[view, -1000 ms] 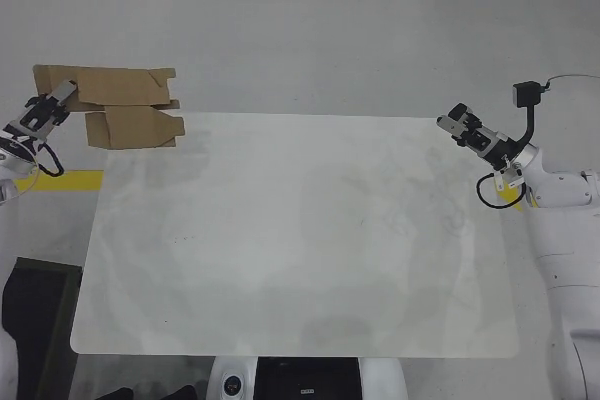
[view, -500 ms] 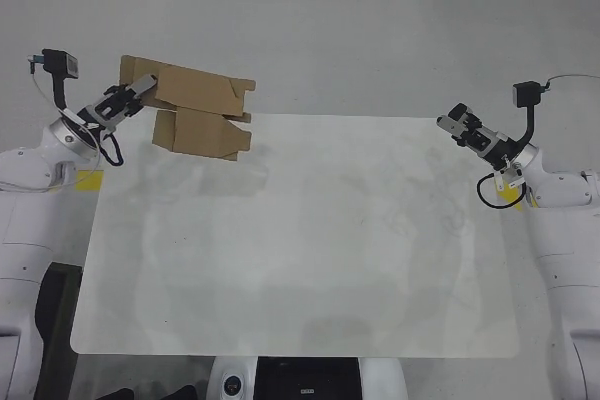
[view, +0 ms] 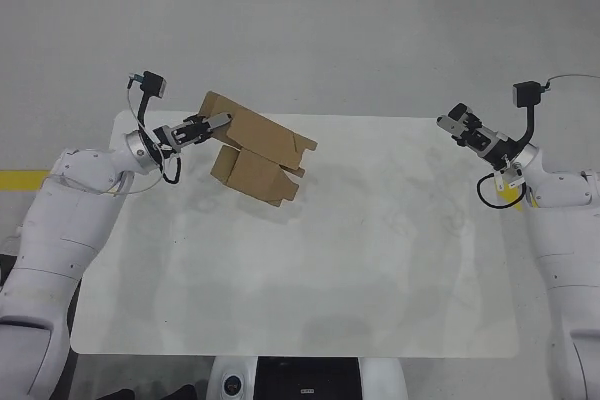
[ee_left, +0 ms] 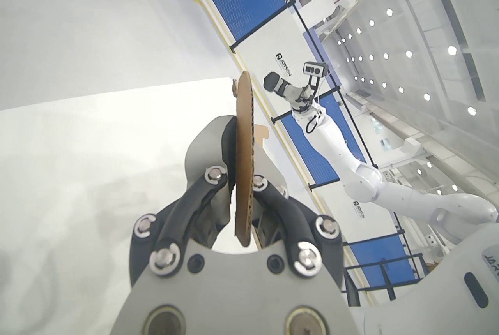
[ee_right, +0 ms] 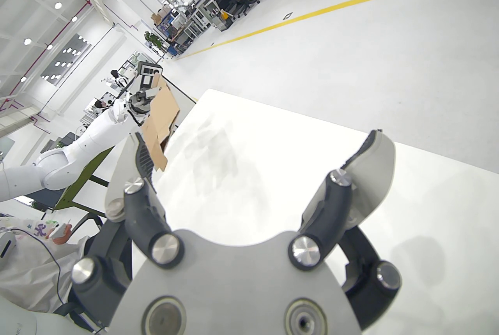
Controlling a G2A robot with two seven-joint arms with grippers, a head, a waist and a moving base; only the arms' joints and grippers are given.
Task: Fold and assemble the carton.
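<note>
Brown corrugated cardboard, not yet folded up: your carton [view: 260, 152] sits over the table's [view: 310, 300] far left corner, pinched at one end by the left gripper [view: 202, 128]. In the left wrist view you see it edge-on, with the fingers pressed against both faces. Its long axis runs from that grip out toward the table's middle, slanting a little to the near side, and the free end with the notched flaps points away from the claw. You cannot tell whether the lowest flap touches the table. The right gripper [view: 458, 118] hangs over the table's far right corner with its fingers spread wide and nothing in them, well apart from the carton. The left arm is the nearer one, so the right must probably move left along the table's far side to meet the free end.
</note>
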